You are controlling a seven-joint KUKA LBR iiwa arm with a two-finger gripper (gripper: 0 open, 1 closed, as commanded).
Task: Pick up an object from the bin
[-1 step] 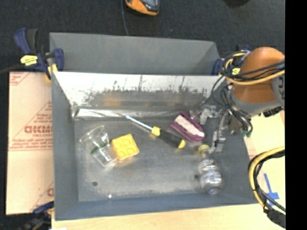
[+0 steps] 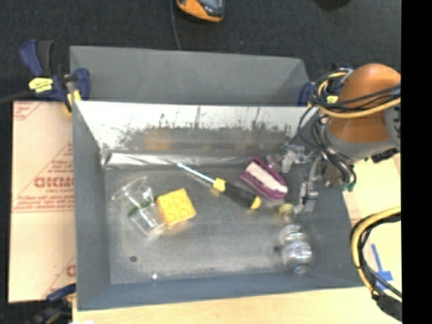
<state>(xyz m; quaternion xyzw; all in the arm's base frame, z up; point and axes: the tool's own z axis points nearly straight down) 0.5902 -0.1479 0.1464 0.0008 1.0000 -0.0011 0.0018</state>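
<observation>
My gripper hangs low at the bin's right side, beneath the orange-covered wrist. Just left of it lies a purple and white block-like thing, tilted against the back wall's foot. A small pale yellow piece sits right by the gripper's lower end; I cannot tell whether they touch. A screwdriver with a black and yellow handle lies slanted left of the purple thing, its thin shaft pointing up-left. Below the gripper rests a clear crumpled plastic thing.
A yellow toy brick and a clear plastic cup on its side lie together at the bin's left. The right wall is close behind the gripper. Cables hang around the wrist.
</observation>
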